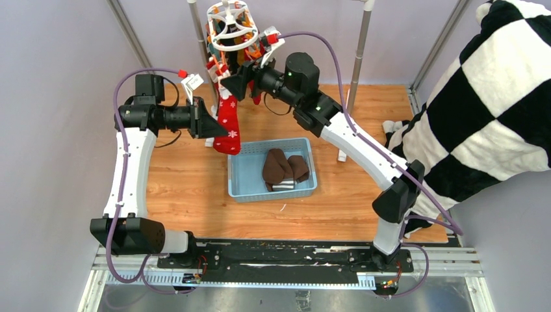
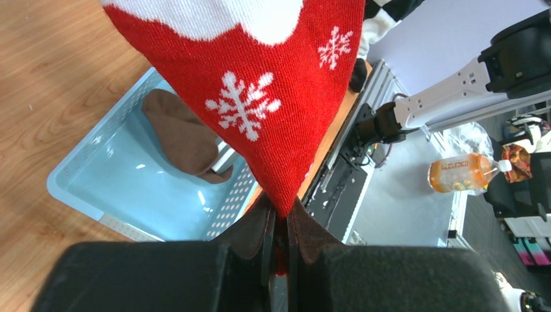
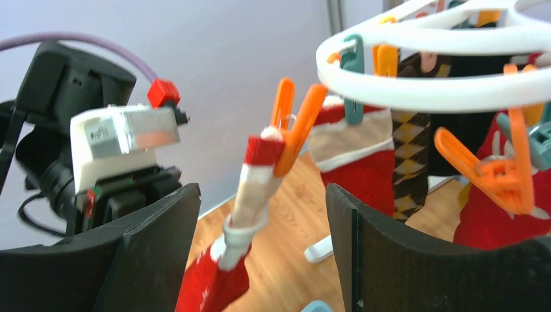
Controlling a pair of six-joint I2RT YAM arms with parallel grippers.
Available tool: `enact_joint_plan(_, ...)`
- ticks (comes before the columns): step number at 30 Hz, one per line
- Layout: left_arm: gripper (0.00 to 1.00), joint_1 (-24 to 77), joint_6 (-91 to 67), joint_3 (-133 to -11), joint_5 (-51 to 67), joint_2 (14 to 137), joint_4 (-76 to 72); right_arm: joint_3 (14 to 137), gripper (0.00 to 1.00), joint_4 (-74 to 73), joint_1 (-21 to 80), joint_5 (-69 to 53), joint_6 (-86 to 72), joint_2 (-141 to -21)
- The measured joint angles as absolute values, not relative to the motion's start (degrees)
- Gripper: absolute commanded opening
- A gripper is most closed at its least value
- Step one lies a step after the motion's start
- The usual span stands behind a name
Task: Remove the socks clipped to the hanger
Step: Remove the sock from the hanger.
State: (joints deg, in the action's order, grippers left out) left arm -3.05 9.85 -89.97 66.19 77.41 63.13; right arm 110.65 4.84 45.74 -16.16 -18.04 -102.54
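A red sock point(image 1: 227, 123) with white snowflakes hangs by its cuff from an orange peg point(image 3: 292, 127) of the white ring hanger point(image 1: 232, 29). My left gripper point(image 1: 217, 127) is shut on the sock's lower tip point(image 2: 260, 97), the red fabric pinched between its jaws point(image 2: 279, 218). My right gripper point(image 1: 229, 86) stands open just below the hanger ring point(image 3: 429, 91). The sock's stretched cuff point(image 3: 256, 188) hangs between its fingers point(image 3: 263, 208), which do not touch it. More socks stay clipped behind: another red one point(image 3: 364, 169) and a brown-tan argyle one point(image 3: 409, 149).
A light blue basket point(image 1: 242, 188) on the wooden table holds brown socks point(image 1: 279, 168) below the hanger. A black-and-white checkered blanket point(image 1: 494, 97) fills the right side. Grey rail posts point(image 1: 360, 45) stand behind the hanger. The left arm's wrist camera point(image 3: 123, 133) is close to my right fingers.
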Motion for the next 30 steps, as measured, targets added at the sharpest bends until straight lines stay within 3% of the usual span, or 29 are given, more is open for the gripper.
enact_joint_plan(9, 0.0, -2.42, 9.85, -89.97, 64.12, 77.41, 63.09, 123.94, 0.76, 0.84, 49.98, -3.81, -8.14, -110.96)
enact_joint_plan(18, 0.0, -2.31, 9.85, -89.97, 63.86, 77.41, 63.11, 133.56, 0.69, -1.85, 50.24, 3.18, -3.79, -117.91)
enact_joint_plan(23, 0.0, -2.11, 9.85, -89.97, 63.83, 77.43, 63.09, 135.59, 0.57, -1.76, 50.24, 4.45, -3.07, -119.13)
enact_joint_plan(30, 0.0, -2.11, 9.87, -89.97, 63.66, 77.43, 63.07, 136.42, 0.31, -0.8, 50.24, 4.49, -3.11, -119.85)
